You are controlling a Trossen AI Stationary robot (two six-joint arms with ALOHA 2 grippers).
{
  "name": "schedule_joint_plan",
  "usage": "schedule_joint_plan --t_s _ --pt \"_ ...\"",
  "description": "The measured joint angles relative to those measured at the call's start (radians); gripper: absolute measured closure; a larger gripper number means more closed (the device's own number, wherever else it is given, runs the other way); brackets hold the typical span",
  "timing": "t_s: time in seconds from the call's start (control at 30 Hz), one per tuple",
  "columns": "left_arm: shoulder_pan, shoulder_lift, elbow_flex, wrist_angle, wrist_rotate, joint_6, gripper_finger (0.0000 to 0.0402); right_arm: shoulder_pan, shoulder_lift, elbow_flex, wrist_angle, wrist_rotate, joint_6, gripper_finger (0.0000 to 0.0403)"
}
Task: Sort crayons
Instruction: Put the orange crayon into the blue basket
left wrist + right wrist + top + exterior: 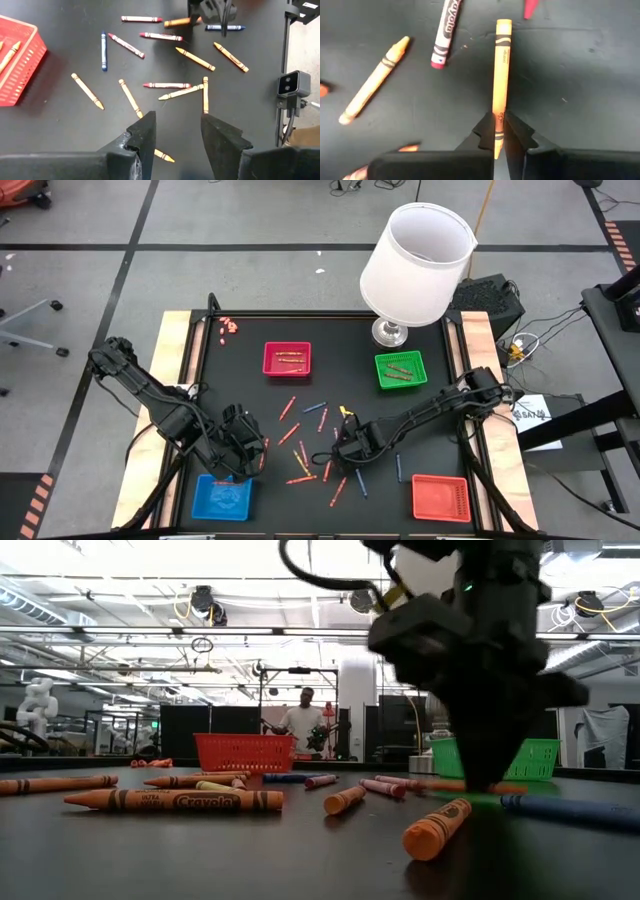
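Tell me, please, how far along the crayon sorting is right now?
Partly done. A few crayons already lie in the red tray and the green tray. In hand: the right claw is shut on an orange crayon down at the mat. The left claw hangs open above the pile, holding nothing. Left: about fifteen loose crayons on the mat; the orange tray looks empty.

Crayons (310,442) scattered mid-table between both arms. Right gripper (499,131) down among them, pinching one crayon (501,75). Left gripper (243,452) just left of the scatter, above one near tray (222,498). Another near tray (441,497) right, two trays (287,359) behind the scatter, lamp (415,265) at far edge.
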Motion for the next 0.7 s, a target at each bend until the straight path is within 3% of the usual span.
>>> schedule_joint_plan --t_s 0.33,0.6,0.7 --pt "0.012 0.0 0.0 0.0 -0.024 0.001 0.0249 -0.008 -0.156 0.001 -0.011 0.011 -0.119 0.0402" --pt "0.052 0.0 0.0 0.034 -0.029 -0.004 0.0249 -0.016 -0.355 0.002 0.047 0.043 -0.385 0.0403" --pt "0.07 0.0 0.0 0.042 -0.064 0.001 0.0249 -0.016 -0.433 0.002 0.077 0.098 -0.512 0.0403"
